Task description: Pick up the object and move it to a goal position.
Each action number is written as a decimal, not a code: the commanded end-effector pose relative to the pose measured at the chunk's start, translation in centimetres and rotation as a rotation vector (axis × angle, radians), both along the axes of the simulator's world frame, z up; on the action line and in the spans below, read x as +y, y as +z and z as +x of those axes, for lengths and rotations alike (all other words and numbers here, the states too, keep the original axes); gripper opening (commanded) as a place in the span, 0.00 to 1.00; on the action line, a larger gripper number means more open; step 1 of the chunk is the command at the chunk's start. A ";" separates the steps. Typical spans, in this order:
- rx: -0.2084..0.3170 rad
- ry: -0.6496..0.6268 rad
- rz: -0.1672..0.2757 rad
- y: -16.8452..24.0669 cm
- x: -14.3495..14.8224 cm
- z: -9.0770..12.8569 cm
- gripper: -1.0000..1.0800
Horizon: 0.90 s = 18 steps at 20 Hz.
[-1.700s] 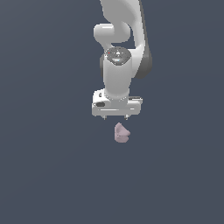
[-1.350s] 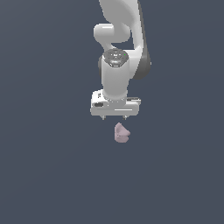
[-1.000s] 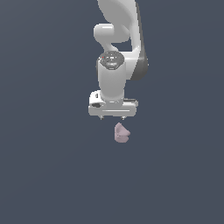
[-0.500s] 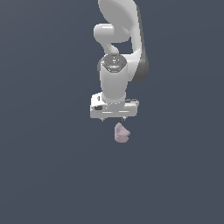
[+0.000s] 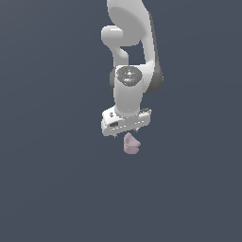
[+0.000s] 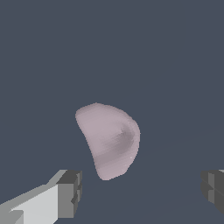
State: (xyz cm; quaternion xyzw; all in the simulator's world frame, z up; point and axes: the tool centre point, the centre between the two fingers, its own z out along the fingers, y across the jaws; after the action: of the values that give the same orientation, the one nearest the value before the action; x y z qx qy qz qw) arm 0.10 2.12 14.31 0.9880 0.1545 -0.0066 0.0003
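The object [image 5: 131,144] is a small pale pink-mauve lump lying on the dark grey floor; it also shows in the wrist view [image 6: 111,140]. My white gripper [image 5: 128,133] hangs just above it, and the hand is just clear of the object's top edge in the exterior view. In the wrist view the gripper [image 6: 142,188] is open and empty. One grey fingertip [image 6: 70,192] shows to one side of the object and the other [image 6: 214,186] at the frame's edge. The object lies ahead of the gap, nearer the first fingertip and touching neither.
A uniform dark grey floor [image 5: 52,189] surrounds the object. No other objects, containers or edges show in either view.
The hand has come down closer to the object and has turned slightly about its own axis. The object has not moved.
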 end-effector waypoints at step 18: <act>-0.012 0.374 0.005 -2.8 2.4 1.0 0.96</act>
State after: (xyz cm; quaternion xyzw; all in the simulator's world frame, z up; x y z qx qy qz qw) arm 1.09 4.41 11.58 0.9438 0.3304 -0.0005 0.0000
